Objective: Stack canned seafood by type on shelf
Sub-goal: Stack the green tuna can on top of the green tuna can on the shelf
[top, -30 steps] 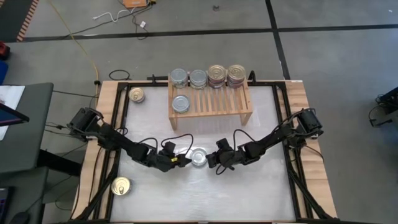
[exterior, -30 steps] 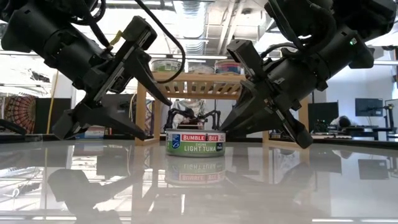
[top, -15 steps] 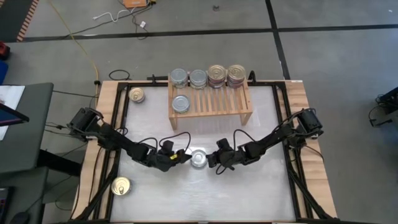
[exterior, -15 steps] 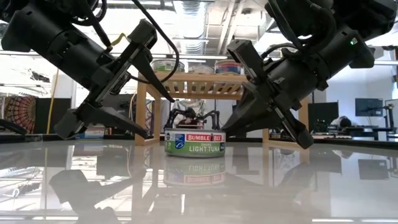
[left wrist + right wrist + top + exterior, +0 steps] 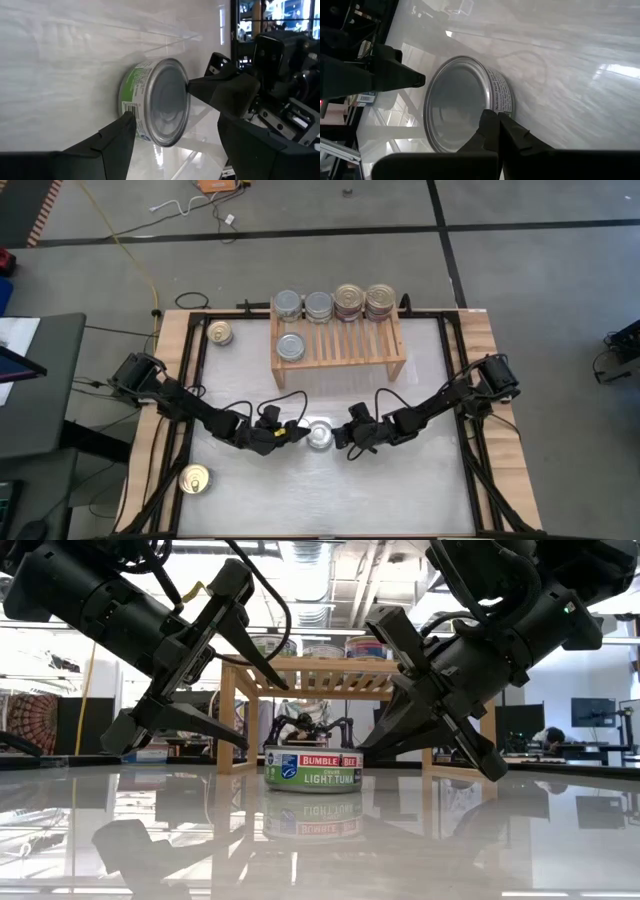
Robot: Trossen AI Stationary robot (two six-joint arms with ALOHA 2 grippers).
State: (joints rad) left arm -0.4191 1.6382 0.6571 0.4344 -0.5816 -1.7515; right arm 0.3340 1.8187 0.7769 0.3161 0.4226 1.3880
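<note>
Glossy white counter [image 5: 420, 480] fills the workspace, with the wooden shelf [image 5: 345, 345] at its far edge and both arms meeting at its centre.

Left side: the left hand [image 5: 290, 434] is spread, its fingers [image 5: 112, 142] at and above the left side of the tuna can [image 5: 319, 435] without gripping it. Over the last second this hand has widened and lifted its upper finger clear of the can. Well behind this hand, near its arm's base, a gold-lidded can [image 5: 195, 478] lies on the counter; another gold-lidded can [image 5: 220, 333] sits just beside the shelf's left end.

Centre: the tuna can rests flat on the counter, directly between the two hands, silver top up.

Right side: the right hand [image 5: 342, 438] has closed; its fingers [image 5: 495, 131] are now pressed together, the tips just beside the can's rim and holding nothing.

Shelf: silver-topped cans [image 5: 303, 305] occupy its left part, pull-tab cans [image 5: 365, 301] its right.

Judgement: the can appears released for regrasping; the spread left hand is better placed to take it.
</note>
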